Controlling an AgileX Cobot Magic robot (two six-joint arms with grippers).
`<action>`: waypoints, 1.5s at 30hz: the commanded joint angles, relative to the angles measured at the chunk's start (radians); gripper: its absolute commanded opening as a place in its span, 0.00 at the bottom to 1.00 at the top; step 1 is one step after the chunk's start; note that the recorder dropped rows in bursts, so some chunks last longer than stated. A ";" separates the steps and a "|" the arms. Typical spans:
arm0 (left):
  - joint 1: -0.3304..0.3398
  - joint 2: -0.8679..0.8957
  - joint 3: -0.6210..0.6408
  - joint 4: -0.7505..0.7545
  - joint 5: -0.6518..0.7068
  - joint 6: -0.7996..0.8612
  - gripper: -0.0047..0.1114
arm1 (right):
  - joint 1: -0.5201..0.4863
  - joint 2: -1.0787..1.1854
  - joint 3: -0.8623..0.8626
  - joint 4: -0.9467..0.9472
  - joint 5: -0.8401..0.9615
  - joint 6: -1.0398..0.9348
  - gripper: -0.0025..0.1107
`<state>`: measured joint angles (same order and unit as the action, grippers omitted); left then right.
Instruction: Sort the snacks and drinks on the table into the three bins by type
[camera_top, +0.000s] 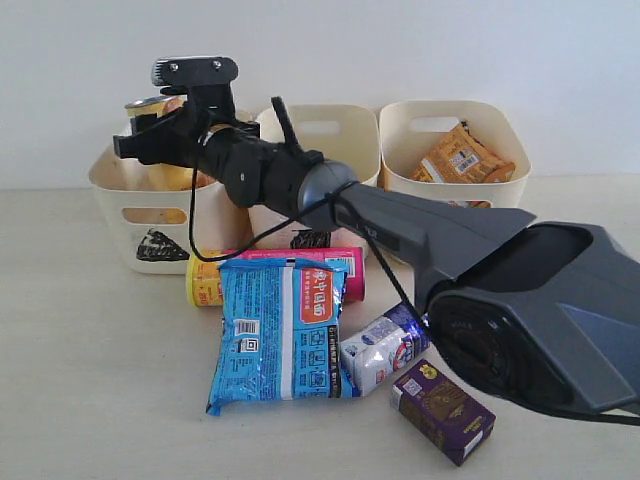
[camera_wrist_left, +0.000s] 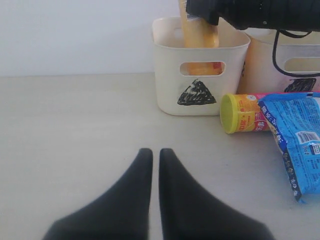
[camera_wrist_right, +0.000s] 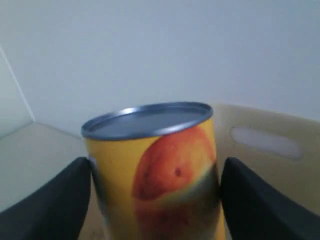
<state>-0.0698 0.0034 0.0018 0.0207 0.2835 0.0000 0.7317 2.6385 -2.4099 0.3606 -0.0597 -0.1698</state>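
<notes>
My right gripper (camera_wrist_right: 156, 165) is closing on the yellow canister (camera_wrist_right: 155, 175), a finger on each side, inside the triangle bin (camera_top: 120, 195). In the exterior view the right gripper (camera_top: 150, 140) has reached across to that left bin, and the yellow canister (camera_top: 172, 178) stands upright in it. The pink canister (camera_top: 335, 265) lies on its side in front of the bins, partly under the blue bag (camera_top: 280, 330). The white and blue carton (camera_top: 380, 350) and the purple carton (camera_top: 442, 410) lie to the bag's right. The orange bag (camera_top: 462, 155) sits in the right bin (camera_top: 500, 130). My left gripper (camera_wrist_left: 156, 150) is shut and empty, above the table (camera_wrist_left: 75, 130).
The middle bin (camera_top: 330, 125) stands behind the right arm (camera_top: 450, 230), its mark mostly hidden. The arm's dark base (camera_top: 540, 310) fills the right side. In the left wrist view the triangle bin (camera_wrist_left: 170, 75), pink canister (camera_wrist_left: 240, 112) and blue bag (camera_wrist_left: 300, 140) lie ahead.
</notes>
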 joint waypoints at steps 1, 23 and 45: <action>0.003 -0.003 -0.002 -0.002 -0.006 -0.007 0.07 | -0.005 -0.115 -0.006 -0.007 0.271 -0.035 0.32; 0.003 -0.003 -0.002 -0.002 -0.006 -0.007 0.07 | -0.003 -0.428 0.161 -0.145 1.129 -0.223 0.02; 0.003 -0.003 -0.002 -0.002 -0.006 -0.007 0.07 | -0.044 -0.653 0.696 -0.302 1.204 -0.253 0.66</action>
<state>-0.0698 0.0034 0.0018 0.0207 0.2835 0.0000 0.7224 1.9859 -1.7198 0.0812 1.1288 -0.5714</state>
